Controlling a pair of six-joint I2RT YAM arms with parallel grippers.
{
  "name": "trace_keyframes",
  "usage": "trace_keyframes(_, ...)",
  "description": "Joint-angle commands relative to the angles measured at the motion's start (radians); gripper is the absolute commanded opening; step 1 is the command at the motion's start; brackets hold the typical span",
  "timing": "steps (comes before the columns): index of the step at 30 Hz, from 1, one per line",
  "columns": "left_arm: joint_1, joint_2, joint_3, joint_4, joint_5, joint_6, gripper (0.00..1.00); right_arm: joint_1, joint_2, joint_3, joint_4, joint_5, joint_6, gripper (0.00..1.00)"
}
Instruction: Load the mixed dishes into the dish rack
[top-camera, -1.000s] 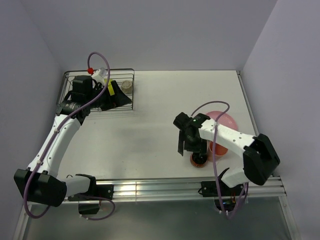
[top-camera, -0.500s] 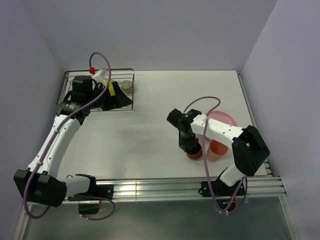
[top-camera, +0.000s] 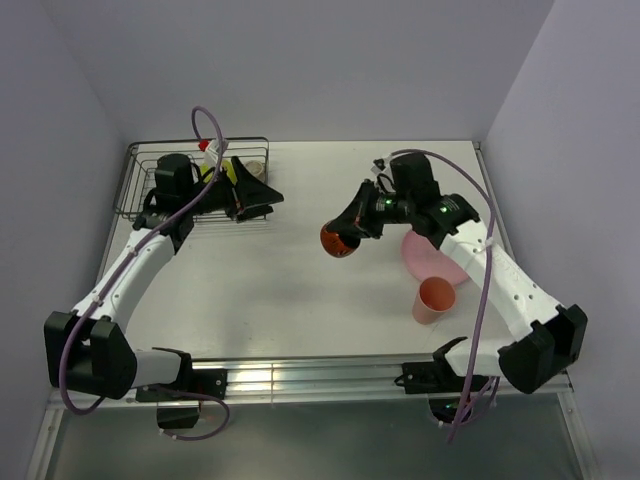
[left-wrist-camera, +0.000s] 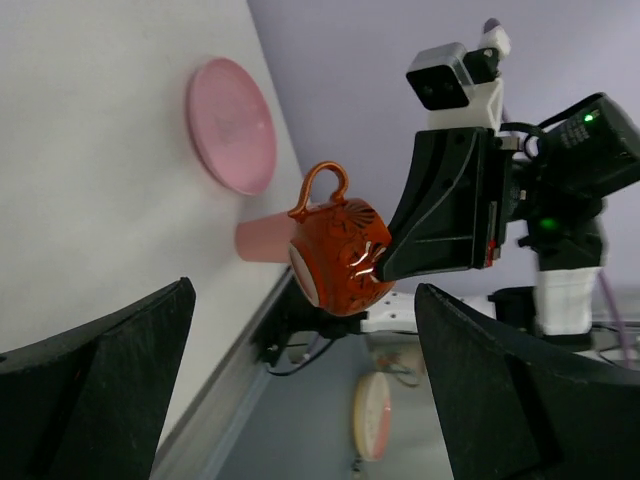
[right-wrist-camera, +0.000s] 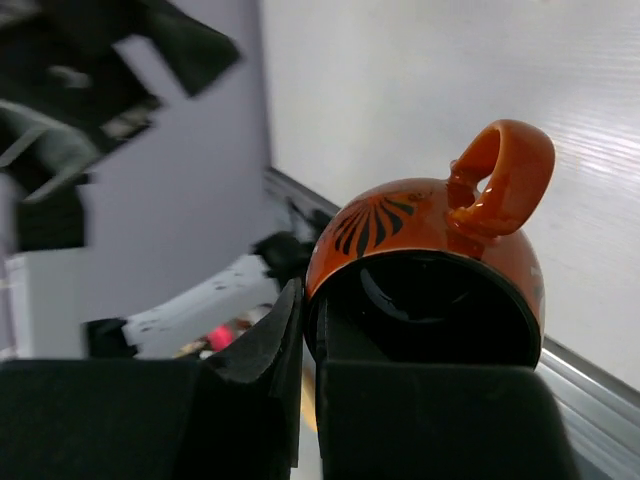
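Observation:
My right gripper (top-camera: 350, 232) is shut on the rim of the small orange-red mug (top-camera: 336, 241), which hangs in the air over the middle of the table. In the right wrist view one finger sits inside the dark mug (right-wrist-camera: 430, 230) and one outside. My left gripper (top-camera: 268, 200) stands open and empty at the right end of the dish rack (top-camera: 140, 185), facing the mug (left-wrist-camera: 335, 250). The pink plate (top-camera: 425, 255) lies flat at the right. The salmon-pink cup (top-camera: 435, 298) stands in front of it. A lime-green bit of the bowl (top-camera: 227, 172) shows in the rack behind the left arm.
The dark wire rack sits in the far left corner against the wall. The table's near edge is a metal rail (top-camera: 300, 378) with both arm bases on it. Walls close the table at the back and both sides.
My right gripper shut on the mug beside the cup, lifted it off the table and carried it up and left. The left gripper swung out of the rack toward the right.

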Motion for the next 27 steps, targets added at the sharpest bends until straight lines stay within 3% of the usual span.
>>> trace_keyframes(1,0.001,0.021,-0.078,0.326,0.108,-0.296,0.98,-0.06,-0.089,-0.141,0.457,-0.286,0.239,0.0)
trace_keyframes(2,0.001,0.024,-0.097,0.377,0.113,-0.345,0.96,-0.063,-0.096,-0.164,0.585,-0.32,0.272,0.0)
trace_keyframes(4,-0.006,0.041,-0.134,0.466,0.119,-0.468,0.93,-0.063,-0.099,-0.21,0.684,-0.337,0.348,0.0)
trace_keyframes(8,-0.037,0.071,-0.118,0.455,0.121,-0.563,0.91,-0.062,-0.088,-0.249,0.94,-0.337,0.433,0.0)
trace_keyframes(10,-0.058,0.087,-0.131,0.483,0.119,-0.655,0.9,-0.062,-0.076,-0.226,0.955,-0.32,0.403,0.0)
trace_keyframes(15,-0.095,0.111,-0.226,0.75,0.108,-0.93,0.89,-0.062,-0.038,-0.197,1.022,-0.304,0.368,0.0)
trace_keyframes(20,-0.106,0.124,-0.249,0.803,0.09,-1.004,0.92,-0.062,0.001,-0.198,1.16,-0.305,0.419,0.0)
trace_keyframes(27,-0.118,0.134,-0.315,1.024,0.043,-1.249,0.99,-0.06,0.061,-0.253,1.402,-0.32,0.529,0.0)
